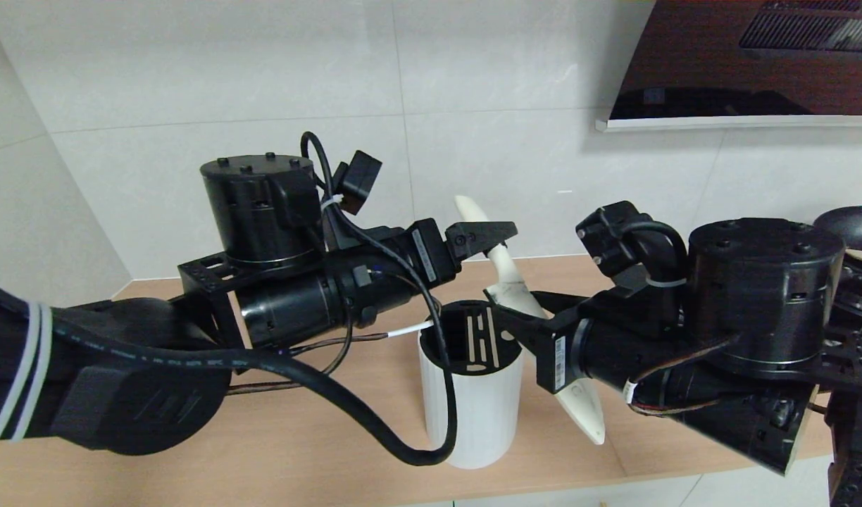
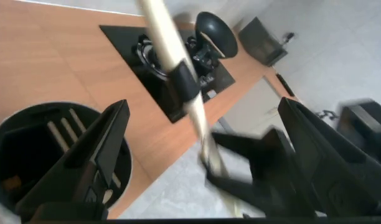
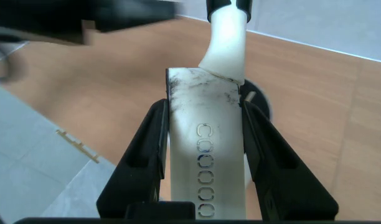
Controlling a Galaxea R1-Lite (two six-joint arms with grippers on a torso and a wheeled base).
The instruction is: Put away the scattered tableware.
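Observation:
A cream knife hangs tilted in the air above a white utensil holder [image 1: 473, 415] with a black slotted insert. My right gripper [image 1: 526, 310] is shut on its blade [image 3: 206, 155], fingers [image 3: 144, 155] pressed on both sides. The knife's tip [image 1: 584, 415] points down, beside the holder on its right and outside it. My left gripper [image 1: 498, 243] is open around the handle [image 2: 169, 50], and its fingers [image 2: 97, 155] stand wide apart without touching it. The holder [image 2: 28, 143] lies below and to one side, with a few slots in its insert.
The holder stands on a wooden counter [image 1: 297, 436] near its front edge. A black stove [image 2: 125, 46] with a dark pan [image 2: 216, 36] sits farther right along the counter. A range hood [image 1: 748, 63] hangs at the upper right against the tiled wall.

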